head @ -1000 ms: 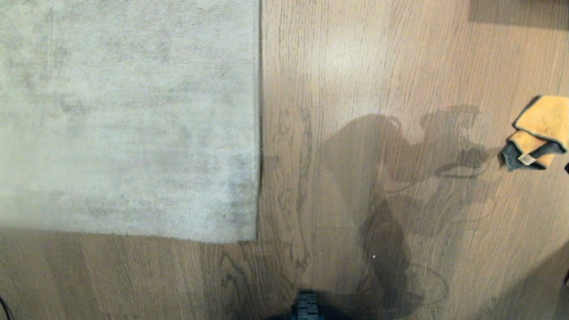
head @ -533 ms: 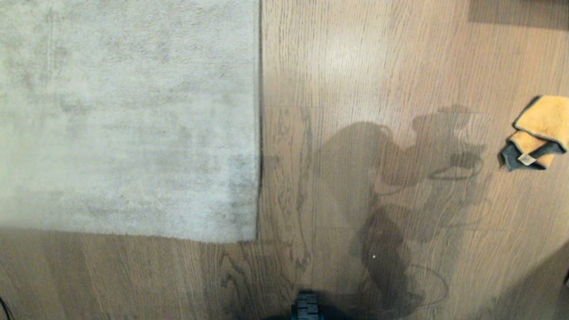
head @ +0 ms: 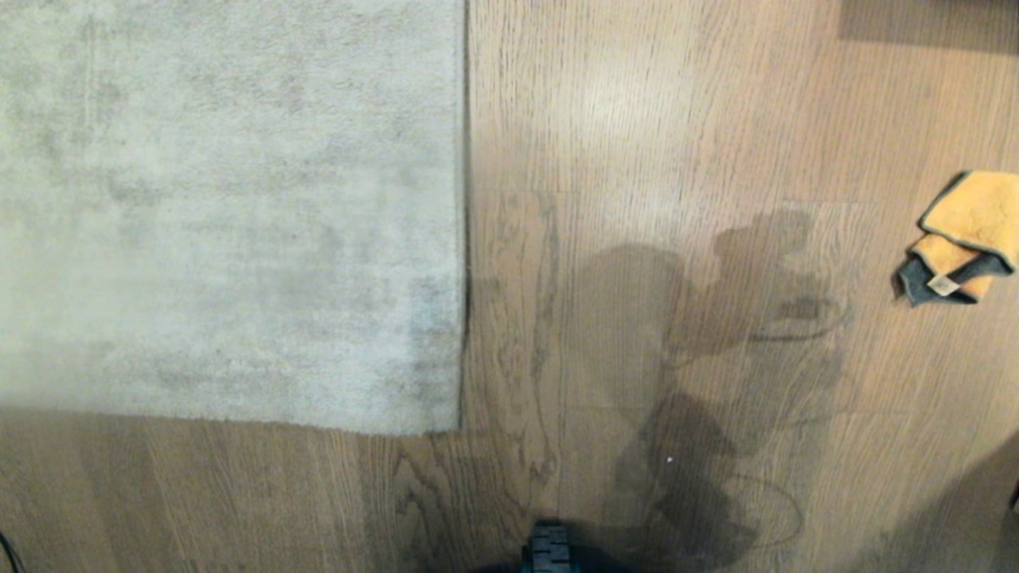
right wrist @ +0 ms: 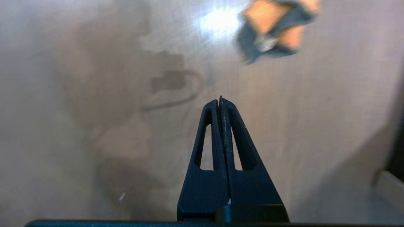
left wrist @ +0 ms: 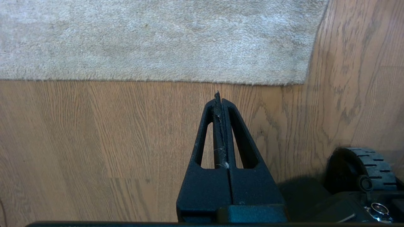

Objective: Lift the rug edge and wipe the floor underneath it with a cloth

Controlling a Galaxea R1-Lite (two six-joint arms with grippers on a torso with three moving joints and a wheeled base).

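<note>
Opening step: cloth [head: 963,239] lies on floor [head: 637,119], well right of rug edge [head: 464,239], unheld. Right pincer [right wrist: 221,101] closed empty short of cloth; left pincer [left wrist: 218,96] closed near rug. Next: reopen, grasp cloth.

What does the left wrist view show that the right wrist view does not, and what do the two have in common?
Only the left wrist view shows the rug, its rug edge lying flat, the shut left gripper over bare planks, and a black wheel of the base. Only the right wrist view shows the cloth, crumpled on the boards beyond the shut right gripper, which is empty, plus the arm's shadow. Both show the floor.
</note>
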